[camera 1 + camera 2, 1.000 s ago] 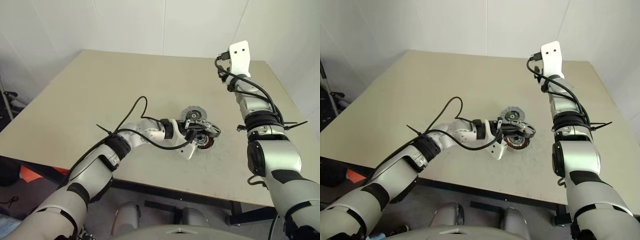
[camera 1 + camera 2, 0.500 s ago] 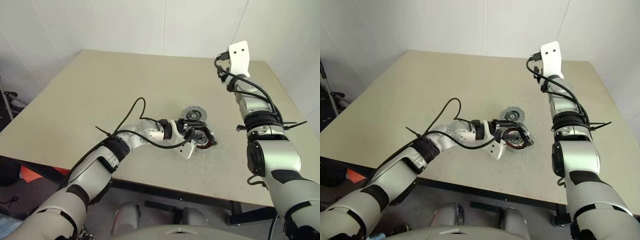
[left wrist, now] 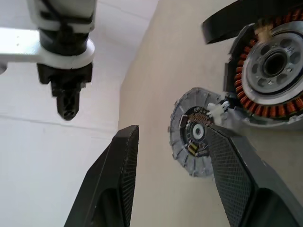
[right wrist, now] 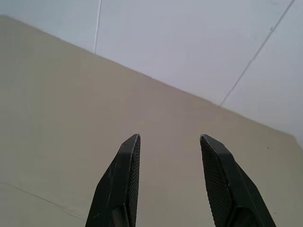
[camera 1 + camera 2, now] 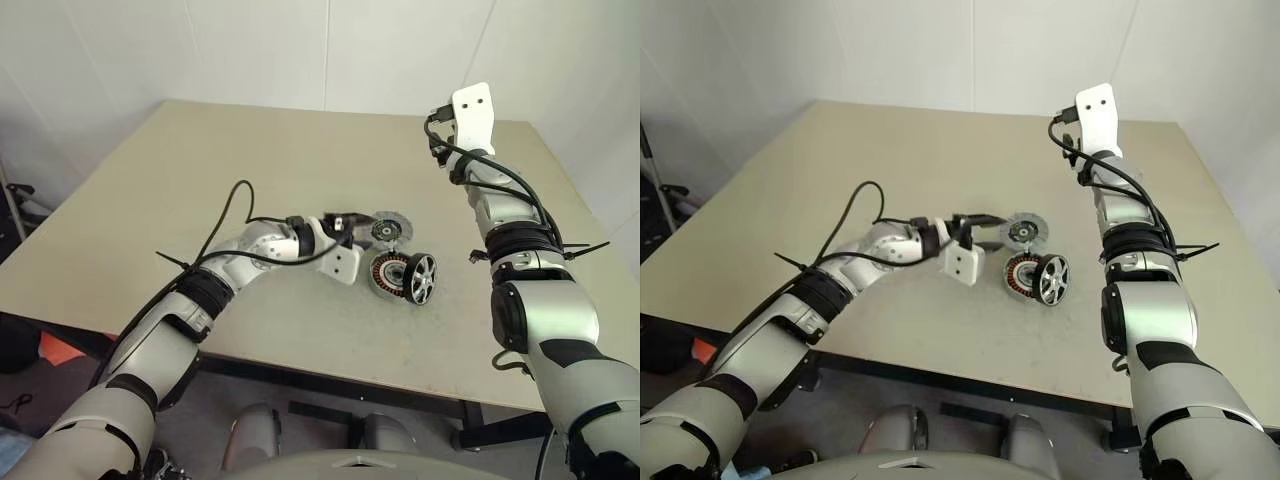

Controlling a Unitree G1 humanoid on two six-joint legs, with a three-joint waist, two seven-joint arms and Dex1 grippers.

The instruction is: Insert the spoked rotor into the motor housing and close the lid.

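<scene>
Head views. Motor housing (image 5: pixel 391 273): round silver-grey can on the worktop (image 5: pixel 200 190), copper windings showing. Spoked rotor (image 5: pixel 422 278): black wheel standing on edge, tilted against the housing's right side, evidently not yet seated inside; the insertion appears unfinished. Lid (image 5: pixel 385 229): ribbed grey disc, flat on the worktop just behind the housing, hinged to it and swung open for later closing.

Left wrist view. Left gripper (image 3: pixel 175 156): fingers parted, grasping nothing, aimed at the lid (image 3: pixel 191 137), which lies partly behind one finger. Housing (image 3: pixel 270 75) contents: ring of copper coils around a grey perforated hub; no rotor within.

Right wrist view. Right gripper (image 4: pixel 169 142): fingers released, empty, held over bare worktop, well apart from the parts, presumably parked clear.
</scene>
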